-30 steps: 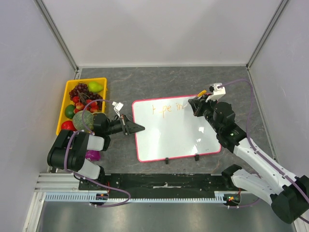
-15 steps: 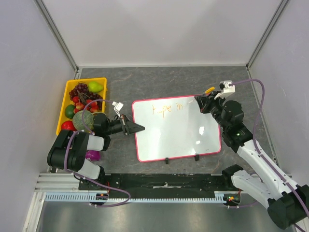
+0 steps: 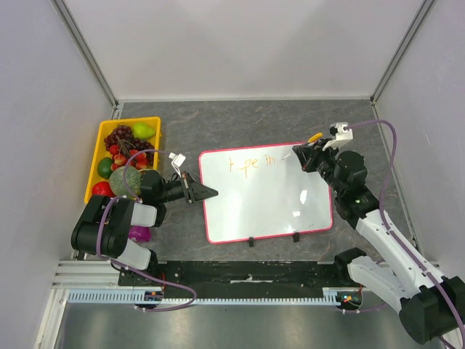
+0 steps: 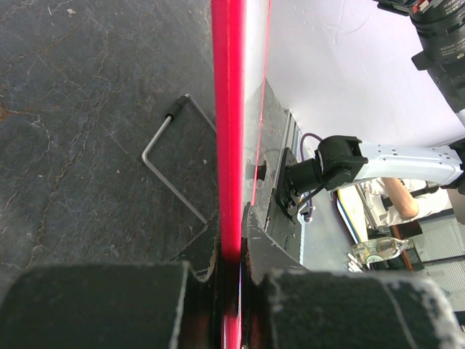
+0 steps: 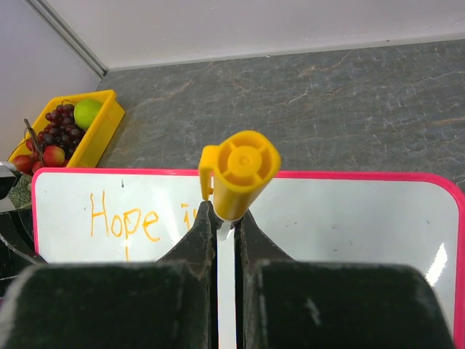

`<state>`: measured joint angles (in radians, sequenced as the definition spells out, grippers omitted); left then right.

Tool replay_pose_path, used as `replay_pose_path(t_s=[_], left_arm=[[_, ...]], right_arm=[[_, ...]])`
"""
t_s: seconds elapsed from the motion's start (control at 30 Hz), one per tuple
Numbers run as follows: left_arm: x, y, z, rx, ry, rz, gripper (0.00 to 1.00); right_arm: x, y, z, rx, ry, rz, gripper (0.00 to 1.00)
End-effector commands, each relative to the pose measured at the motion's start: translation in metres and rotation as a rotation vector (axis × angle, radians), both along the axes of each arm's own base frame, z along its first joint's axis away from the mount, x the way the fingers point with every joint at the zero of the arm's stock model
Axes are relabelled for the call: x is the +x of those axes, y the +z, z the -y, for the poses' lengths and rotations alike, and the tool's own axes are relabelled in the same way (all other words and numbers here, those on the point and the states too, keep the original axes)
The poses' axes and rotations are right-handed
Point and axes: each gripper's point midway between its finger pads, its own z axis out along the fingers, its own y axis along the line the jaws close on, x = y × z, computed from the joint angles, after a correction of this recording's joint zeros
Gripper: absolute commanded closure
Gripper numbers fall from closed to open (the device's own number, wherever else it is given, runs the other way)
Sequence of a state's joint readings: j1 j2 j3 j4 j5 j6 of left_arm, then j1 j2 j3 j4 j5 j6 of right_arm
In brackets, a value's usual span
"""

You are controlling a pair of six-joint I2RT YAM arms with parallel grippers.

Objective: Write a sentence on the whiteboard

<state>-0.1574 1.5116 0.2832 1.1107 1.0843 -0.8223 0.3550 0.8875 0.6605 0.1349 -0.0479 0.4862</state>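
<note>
The whiteboard (image 3: 269, 196) stands tilted on the dark table, white with a pink-red frame and two black feet on its near edge. The sentence (image 3: 252, 163) reads "Hope in" in orange along the board's far edge; it also shows in the right wrist view (image 5: 123, 217). My left gripper (image 3: 210, 193) is shut on the board's left frame edge (image 4: 231, 145). My right gripper (image 3: 301, 157) is shut on a white marker with a yellow cap (image 5: 240, 171), held over the board's far right part, just right of the writing.
A yellow fruit tray (image 3: 99, 138) with grapes, apples and a green pear stands at the far left. A bent metal rod (image 4: 168, 167) props the board up from behind. Grey walls close in the table on three sides.
My right gripper moved a little to the right with the marker. The left gripper and the board have not moved.
</note>
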Motion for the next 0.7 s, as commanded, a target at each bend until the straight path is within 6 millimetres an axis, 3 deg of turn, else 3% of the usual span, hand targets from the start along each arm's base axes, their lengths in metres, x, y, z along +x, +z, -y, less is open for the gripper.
replay_pose_path(t_s=[0.0,0.37,0.67], left_arm=[[0.015,-0.015,-0.004,0.076,0.060,0.102,0.98],[0.014,-0.015,-0.004,0.076,0.059,0.100,0.98],[0.014,-0.015,-0.004,0.075,0.057,0.100,0.98]], right_arm=[[0.007,0.008,-0.003,0.007,0.010,0.044,1.00],[0.018,-0.017,-0.004,-0.011,-0.006,-0.008,1.00],[0.019,-0.026,0.011,-0.060,-0.079,-0.031,1.00]])
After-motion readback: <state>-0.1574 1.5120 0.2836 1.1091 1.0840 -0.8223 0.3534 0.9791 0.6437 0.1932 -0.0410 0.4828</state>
